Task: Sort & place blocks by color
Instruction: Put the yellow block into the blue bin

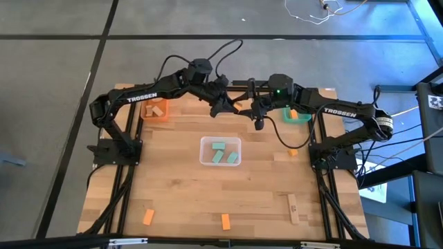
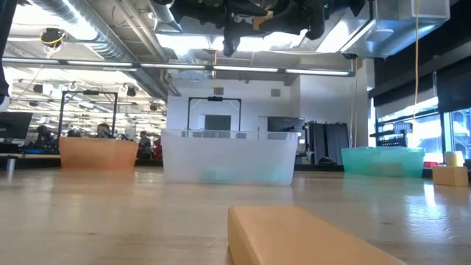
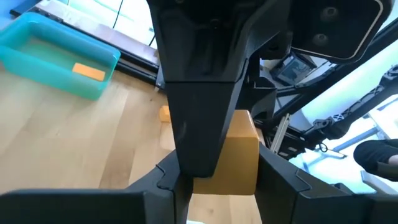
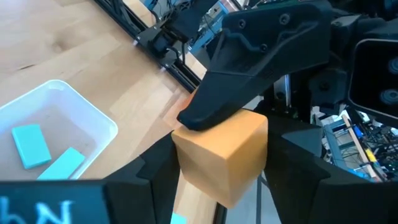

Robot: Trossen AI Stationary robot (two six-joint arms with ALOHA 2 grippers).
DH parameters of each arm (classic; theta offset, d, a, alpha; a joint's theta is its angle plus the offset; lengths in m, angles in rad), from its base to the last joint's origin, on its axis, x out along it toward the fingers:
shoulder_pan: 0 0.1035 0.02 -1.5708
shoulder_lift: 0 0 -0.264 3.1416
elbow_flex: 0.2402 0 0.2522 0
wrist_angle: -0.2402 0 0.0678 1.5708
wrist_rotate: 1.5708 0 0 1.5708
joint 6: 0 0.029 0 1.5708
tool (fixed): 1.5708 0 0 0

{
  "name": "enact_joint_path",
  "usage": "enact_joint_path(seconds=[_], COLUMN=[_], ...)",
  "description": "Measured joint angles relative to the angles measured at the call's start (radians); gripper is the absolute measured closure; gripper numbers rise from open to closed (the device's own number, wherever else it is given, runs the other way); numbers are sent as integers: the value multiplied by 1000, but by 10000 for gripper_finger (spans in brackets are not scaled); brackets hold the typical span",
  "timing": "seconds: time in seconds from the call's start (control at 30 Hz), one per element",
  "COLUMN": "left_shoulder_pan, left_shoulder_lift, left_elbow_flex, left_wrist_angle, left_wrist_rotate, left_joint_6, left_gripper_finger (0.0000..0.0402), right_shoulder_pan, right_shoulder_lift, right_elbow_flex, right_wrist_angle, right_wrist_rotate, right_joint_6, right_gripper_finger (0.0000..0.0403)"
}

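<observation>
High above the table's far middle my two arms meet around one tan-orange block [image 4: 224, 155]. My left gripper [image 1: 228, 104] is shut on this block [image 3: 239, 149], reaching in from the table's left. My right gripper [image 4: 224, 174] comes from the right. Its fingers stand on either side of the block, with no gap showing at either finger. In the low view the block [image 2: 259, 20] shows far above the tabletop. My left gripper pinches the block between its two fingers. Both fingers show, one on each side of the block. The fingers come nearly level from the table's left. The block is lifted clear, high above the table.
A clear tray [image 1: 205, 160] with mint green blocks sits at the table's middle. An orange tray [image 1: 156, 117] holding tan blocks is far left, a teal tray [image 1: 302, 119] with an orange block far right. Loose orange blocks [image 1: 148, 217] [image 1: 225, 221] [image 1: 293, 151] and a tan block [image 1: 294, 207] lie nearer.
</observation>
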Motion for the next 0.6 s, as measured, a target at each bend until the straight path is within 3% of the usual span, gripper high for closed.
enact_joint_path(seconds=[0.13, 0.33, 0.6], left_shoulder_pan=[6, 14, 14], left_shoulder_lift=[-1, -3, -1], left_elbow_flex=[2, 3, 2], left_wrist_angle=[-47, -113, -229], left_wrist_rotate=[-27, -57, -118], left_joint_6=[15, 98, 187], left_gripper_finger=[274, 220, 213], right_shoulder_pan=[0, -2, 0], right_shoulder_lift=[3, 4, 2], right_elbow_flex=[-1, -2, -2], right_wrist_angle=[0, -3, 7], right_wrist_rotate=[6, 19, 59], right_joint_6=[-8, 7, 1], right_gripper_finger=[210, 215, 216])
